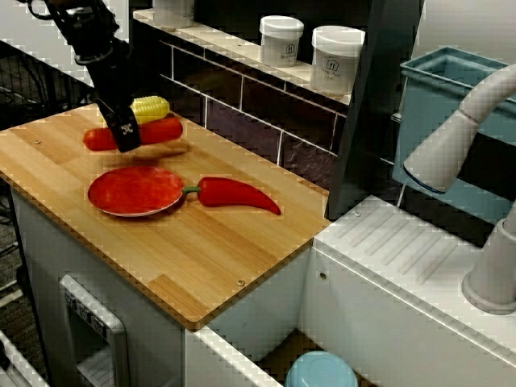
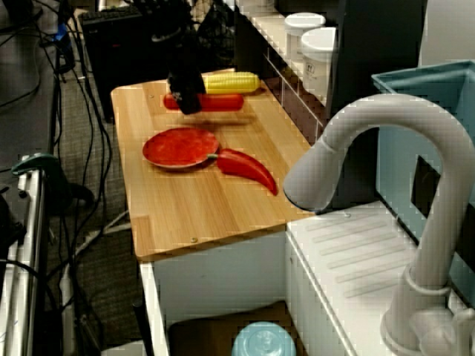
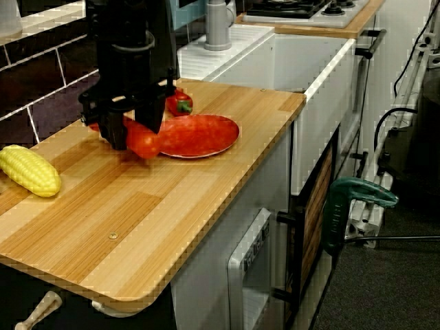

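My black gripper [image 1: 125, 137] is shut across a long red sausage [image 1: 161, 131] and holds it level just above the wooden countertop [image 1: 201, 258]; a shadow lies under it. A yellow corn cob [image 1: 151, 108] lies right behind the sausage, near the wall. In front of the gripper sits a flat red plate [image 1: 135, 191], and a red pepper [image 1: 234, 193] lies with its green stem touching the plate's right rim. In the view from the counter's far end, the sausage [image 3: 143, 142] shows between the fingers, beside the plate [image 3: 199, 134] and apart from the corn [image 3: 29, 170].
Two white lidded jars [image 1: 280, 40] [image 1: 336, 58] stand on the ledge over the dark tiled wall. Right of the counter are a white sink top with a grey faucet [image 1: 459, 137] and a teal bin [image 1: 451, 89]. Cables hang off the counter's left side.
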`<state>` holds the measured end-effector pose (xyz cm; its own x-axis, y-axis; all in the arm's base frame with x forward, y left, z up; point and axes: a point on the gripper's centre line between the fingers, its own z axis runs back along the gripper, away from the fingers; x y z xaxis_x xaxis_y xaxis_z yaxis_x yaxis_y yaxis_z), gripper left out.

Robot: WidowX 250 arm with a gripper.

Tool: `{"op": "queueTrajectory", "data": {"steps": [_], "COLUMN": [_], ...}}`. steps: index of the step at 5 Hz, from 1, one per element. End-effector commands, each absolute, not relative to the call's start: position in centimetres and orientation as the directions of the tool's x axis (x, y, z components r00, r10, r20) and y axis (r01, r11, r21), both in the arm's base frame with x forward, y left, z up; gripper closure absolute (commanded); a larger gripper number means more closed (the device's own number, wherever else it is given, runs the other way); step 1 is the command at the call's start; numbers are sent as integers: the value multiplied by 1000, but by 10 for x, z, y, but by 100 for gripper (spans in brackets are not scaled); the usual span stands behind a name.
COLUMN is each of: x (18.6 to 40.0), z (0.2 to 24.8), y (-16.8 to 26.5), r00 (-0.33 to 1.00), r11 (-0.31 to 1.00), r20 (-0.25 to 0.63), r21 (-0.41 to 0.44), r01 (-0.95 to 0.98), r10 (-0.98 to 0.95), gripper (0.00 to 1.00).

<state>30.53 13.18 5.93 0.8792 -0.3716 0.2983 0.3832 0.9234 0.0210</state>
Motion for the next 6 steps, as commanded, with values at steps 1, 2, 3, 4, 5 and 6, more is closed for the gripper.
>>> {"op": "queueTrajectory", "data": {"steps": [1, 2, 3, 4, 5, 6], "x": [297, 297, 298, 294, 292, 292], "z": [113, 114, 114, 125, 136, 145], "y": [170, 188, 204, 219, 231, 241], "r00": [827, 838, 848, 855, 857, 863], "r11": [886, 892, 895, 903, 905, 908], "r20": [325, 308, 286, 292, 290, 280], "r21": [101, 128, 151, 145, 140, 117], "r01": [452, 433, 419, 404, 402, 403], "r10": [-458, -451, -446, -429, -426, -420], "gripper": [100, 100, 100, 100, 100, 100]}}
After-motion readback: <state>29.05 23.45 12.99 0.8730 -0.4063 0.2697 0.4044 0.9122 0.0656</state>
